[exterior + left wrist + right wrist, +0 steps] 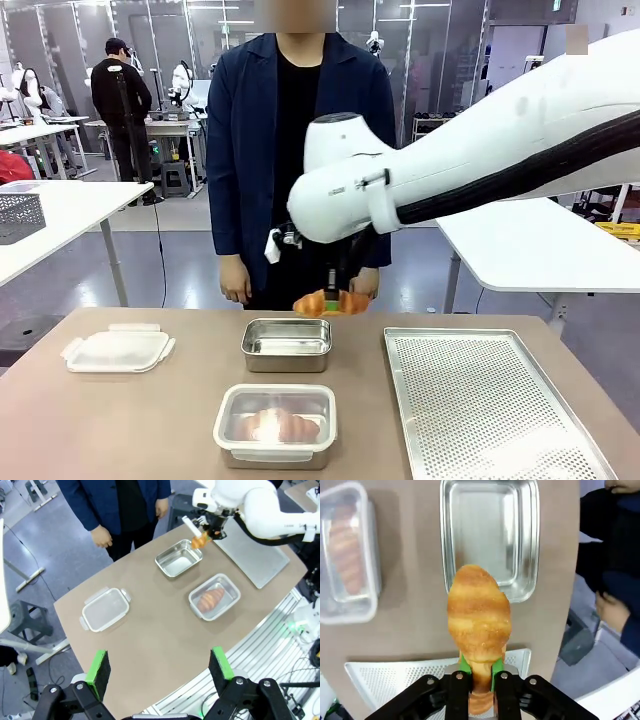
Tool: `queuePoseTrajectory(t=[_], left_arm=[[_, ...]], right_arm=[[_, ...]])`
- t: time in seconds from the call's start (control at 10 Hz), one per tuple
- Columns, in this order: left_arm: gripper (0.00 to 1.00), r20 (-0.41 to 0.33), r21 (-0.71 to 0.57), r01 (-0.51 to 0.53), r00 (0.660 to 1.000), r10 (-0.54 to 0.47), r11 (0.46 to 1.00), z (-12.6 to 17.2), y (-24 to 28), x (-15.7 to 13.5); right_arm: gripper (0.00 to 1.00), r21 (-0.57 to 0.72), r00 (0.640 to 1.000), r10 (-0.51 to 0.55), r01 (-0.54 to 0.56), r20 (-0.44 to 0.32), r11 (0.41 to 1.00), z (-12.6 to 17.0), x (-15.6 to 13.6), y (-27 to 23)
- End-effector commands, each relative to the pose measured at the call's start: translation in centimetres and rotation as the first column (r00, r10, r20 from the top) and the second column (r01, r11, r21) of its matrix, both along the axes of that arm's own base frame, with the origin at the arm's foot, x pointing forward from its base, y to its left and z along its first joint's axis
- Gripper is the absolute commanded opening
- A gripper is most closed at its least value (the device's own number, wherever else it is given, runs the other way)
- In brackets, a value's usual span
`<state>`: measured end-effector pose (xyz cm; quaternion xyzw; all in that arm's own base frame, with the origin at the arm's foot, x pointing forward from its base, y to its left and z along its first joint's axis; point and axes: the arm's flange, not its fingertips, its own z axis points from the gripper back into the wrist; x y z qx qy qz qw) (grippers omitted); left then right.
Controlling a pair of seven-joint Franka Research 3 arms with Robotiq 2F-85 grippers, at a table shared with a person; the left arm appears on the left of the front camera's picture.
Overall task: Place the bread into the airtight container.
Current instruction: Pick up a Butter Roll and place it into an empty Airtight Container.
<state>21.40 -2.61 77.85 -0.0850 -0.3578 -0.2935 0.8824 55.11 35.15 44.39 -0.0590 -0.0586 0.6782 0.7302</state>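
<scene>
right gripper point(479, 669): you have it clamped on the bread's point(479, 615) middle, with an end sticking out on each side | bread: frame centre, over the open container's point(487, 535) rim | left gripper point(160, 667): fingers apart, empty | lid point(117, 350): lower left, set aside, leaving that container uncovered

A small dark marking is seen on the white robot arm's rounded joint point(345, 187), but it is too small to be read. No other text, label, brand or number can be made out.
</scene>
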Motion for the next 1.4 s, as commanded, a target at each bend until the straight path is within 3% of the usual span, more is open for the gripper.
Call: queuePoseTrajectory(t=[0.0,0.4,0.5,0.9,1.0,1.1,1.2,1.3], left_arm=[[1.00,0.000,0.006,0.014,1.000,-0.014,1.000,0.0,0.1,0.0],[1.00,0.000,0.006,0.014,1.000,-0.014,1.000,0.0,0.1,0.0],[1.00,0.000,0.006,0.014,1.000,-0.014,1.000,0.0,0.1,0.0],[1.00,0.000,0.006,0.014,1.000,-0.014,1.000,0.0,0.1,0.0],[1.00,0.000,0.006,0.014,1.000,-0.014,1.000,0.0,0.1,0.0],[1.00,0.000,0.006,0.014,1.000,-0.014,1.000,0.0,0.1,0.0],[1.00,0.000,0.006,0.014,1.000,-0.014,1.000,0.0,0.1,0.0],[1.00,0.000,0.006,0.014,1.000,-0.014,1.000,0.0,0.1,0.0]], right_arm=[[0.17,-0.011,0.999,-0.012,0.012,-0.047,1.000,-0.8,2.7,2.7],[0.17,0.014,0.999,-0.015,0.016,-0.040,1.000,-4.6,4.0,7.0],[0.25,0.022,0.999,-0.009,0.009,-0.032,1.000,-5.5,4.0,7.1],[0.94,0.049,0.998,-0.007,0.010,-0.067,0.999,-6.5,4.2,7.2],[1.00,0.047,0.998,-0.004,0.007,-0.066,0.999,-6.7,4.2,7.3],[0.85,0.047,0.998,-0.012,0.015,-0.068,0.999,-6.6,4.3,6.9],[1.00,0.060,0.997,-0.016,0.020,-0.070,0.998,-6.4,4.2,6.5],[1.00,0.078,0.997,-0.006,0.012,-0.075,0.997,-6.1,3.8,6.2]])
